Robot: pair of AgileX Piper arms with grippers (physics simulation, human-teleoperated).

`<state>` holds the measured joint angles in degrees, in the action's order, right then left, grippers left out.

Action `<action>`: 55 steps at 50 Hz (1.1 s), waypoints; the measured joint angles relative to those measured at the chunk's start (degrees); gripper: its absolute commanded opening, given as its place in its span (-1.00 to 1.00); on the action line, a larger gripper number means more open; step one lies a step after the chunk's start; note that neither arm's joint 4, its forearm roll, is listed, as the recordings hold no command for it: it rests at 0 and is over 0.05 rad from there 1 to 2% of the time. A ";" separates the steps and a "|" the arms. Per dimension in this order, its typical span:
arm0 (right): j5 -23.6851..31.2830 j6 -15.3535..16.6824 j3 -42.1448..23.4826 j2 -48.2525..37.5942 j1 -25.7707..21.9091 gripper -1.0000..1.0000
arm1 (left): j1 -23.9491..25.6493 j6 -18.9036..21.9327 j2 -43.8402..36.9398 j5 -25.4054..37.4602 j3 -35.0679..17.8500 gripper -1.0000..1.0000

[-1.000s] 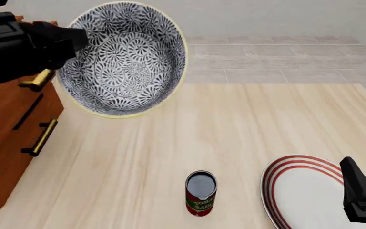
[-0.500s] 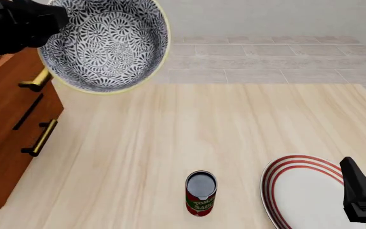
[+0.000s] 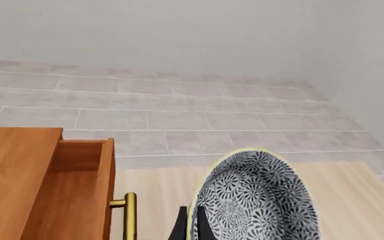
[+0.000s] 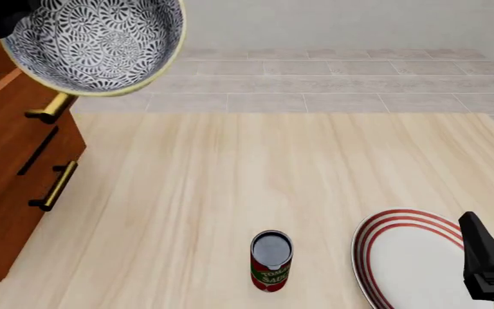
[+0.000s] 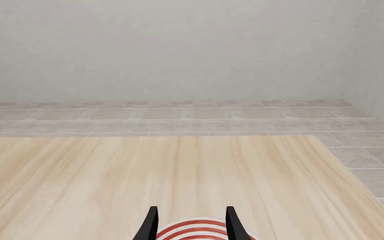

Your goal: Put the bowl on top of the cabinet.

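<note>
The bowl (image 4: 92, 45), blue-grey floral with a cream rim, hangs tilted in the air at the far left, over the cabinet's (image 4: 11, 167) right edge. In the left wrist view my left gripper (image 3: 190, 226) is shut on the rim of the bowl (image 3: 259, 202), with the cabinet's top (image 3: 12, 175) beside and below it. The top drawer (image 3: 75, 195) stands slightly pulled out. In the front view the left arm is almost wholly out of frame. Over the plate my right gripper (image 5: 192, 225) is open, with nothing between its fingers.
A tomato can (image 4: 271, 260) stands upright near the table's front middle. The white red-ringed plate (image 4: 410, 257) lies at the front right under the right gripper (image 4: 487, 267). Brass bar handles (image 4: 54, 183) stick out from the cabinet's front. A tiled floor lies beyond the table.
The left gripper has carried the bowl up and to the left, from beside the cabinet to over its right edge. The right arm, can and plate have not moved.
</note>
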<state>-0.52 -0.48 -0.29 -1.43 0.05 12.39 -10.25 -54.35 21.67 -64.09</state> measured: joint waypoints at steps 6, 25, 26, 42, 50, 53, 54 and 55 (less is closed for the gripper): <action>0.00 0.00 0.00 0.00 0.00 1.00 | -2.00 -0.76 1.22 0.89 -0.43 -1.00; 0.00 0.00 0.00 0.00 0.00 1.00 | -8.38 -3.20 4.87 3.29 -1.53 -1.00; 0.00 0.00 0.00 0.00 0.00 1.00 | -8.76 -3.34 4.99 3.40 -1.60 -1.00; 0.00 0.00 0.00 0.00 0.00 1.00 | -14.18 -5.36 6.41 4.93 -2.74 -1.00; 0.00 0.00 0.00 0.00 0.00 1.00 | -16.66 -5.84 6.07 5.23 -3.41 -1.00; 0.01 0.00 0.00 0.01 0.00 1.00 | -17.73 -6.01 5.70 5.14 -3.59 -1.00; 0.01 0.00 0.00 0.01 0.00 1.00 | -18.08 -6.08 5.56 5.09 -3.61 -1.00; 0.01 0.00 0.00 0.01 0.00 1.00 | -18.40 -6.13 5.43 5.04 -3.64 -1.00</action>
<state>-0.51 -0.48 -0.30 -1.42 0.05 -6.01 -16.38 -48.92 26.71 -67.73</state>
